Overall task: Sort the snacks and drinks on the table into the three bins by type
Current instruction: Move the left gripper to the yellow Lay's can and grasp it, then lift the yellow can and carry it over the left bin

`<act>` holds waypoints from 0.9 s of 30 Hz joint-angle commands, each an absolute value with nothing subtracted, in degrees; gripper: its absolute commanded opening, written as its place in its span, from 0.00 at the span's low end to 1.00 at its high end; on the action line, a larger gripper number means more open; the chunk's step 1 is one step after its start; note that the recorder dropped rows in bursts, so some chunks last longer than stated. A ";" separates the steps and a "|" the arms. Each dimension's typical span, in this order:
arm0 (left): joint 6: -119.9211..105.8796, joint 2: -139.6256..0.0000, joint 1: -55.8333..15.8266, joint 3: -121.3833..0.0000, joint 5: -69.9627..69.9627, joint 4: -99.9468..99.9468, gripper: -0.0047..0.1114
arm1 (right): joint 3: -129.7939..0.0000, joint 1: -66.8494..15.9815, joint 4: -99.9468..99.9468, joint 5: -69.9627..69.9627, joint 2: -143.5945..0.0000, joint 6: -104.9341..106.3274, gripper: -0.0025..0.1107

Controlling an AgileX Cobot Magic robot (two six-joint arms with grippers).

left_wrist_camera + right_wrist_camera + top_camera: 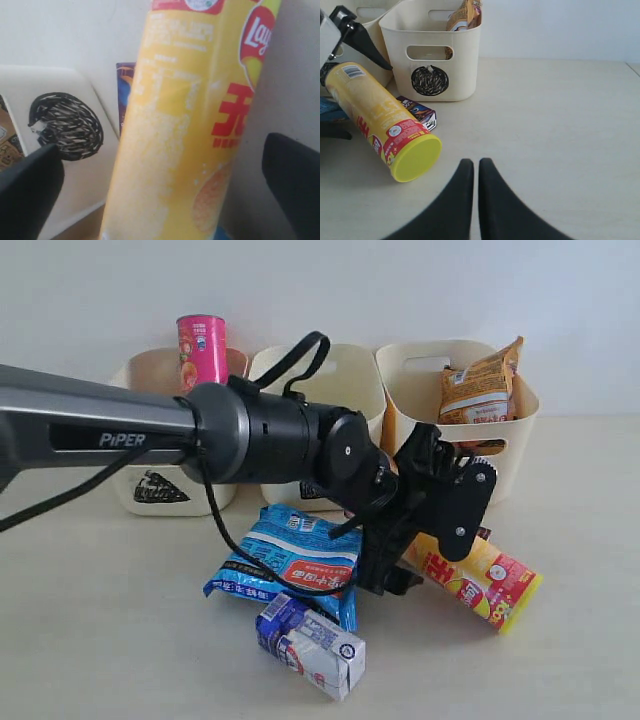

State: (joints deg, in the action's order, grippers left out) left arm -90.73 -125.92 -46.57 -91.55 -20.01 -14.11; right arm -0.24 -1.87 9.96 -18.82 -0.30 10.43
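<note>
The yellow-red chip tube lies on its side on the table in front of the circle bin. My left gripper reaches across to it and stands open, its fingers wide on either side of the tube. The pink tube stands in the triangle bin, and the orange-brown packet is in the circle bin. On the table lie the blue packet and the white-and-blue carton. The dark purple carton lies behind the tube. My right gripper is shut and empty.
The middle bin stands between the other two, its front mark hidden by my left arm. Bare tabletop stretches to the right of the tube and the circle bin.
</note>
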 commanded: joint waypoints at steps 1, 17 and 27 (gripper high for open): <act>-90.89 -127.89 -46.86 -92.55 -18.75 -13.96 0.88 | 0.00 -1.82 10.07 -18.47 0.00 10.55 0.03; -91.00 -122.76 -49.89 -92.71 -20.79 -13.96 0.08 | 0.00 -1.82 10.07 -18.47 0.00 10.55 0.03; -73.10 -106.95 -51.99 -92.71 -39.66 -16.96 0.08 | 0.00 -1.82 10.07 -18.47 0.00 10.55 0.03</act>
State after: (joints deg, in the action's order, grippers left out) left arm -83.75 -111.36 -51.71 -92.58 -36.55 -15.37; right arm -0.24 -1.87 9.96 -18.82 -0.30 10.43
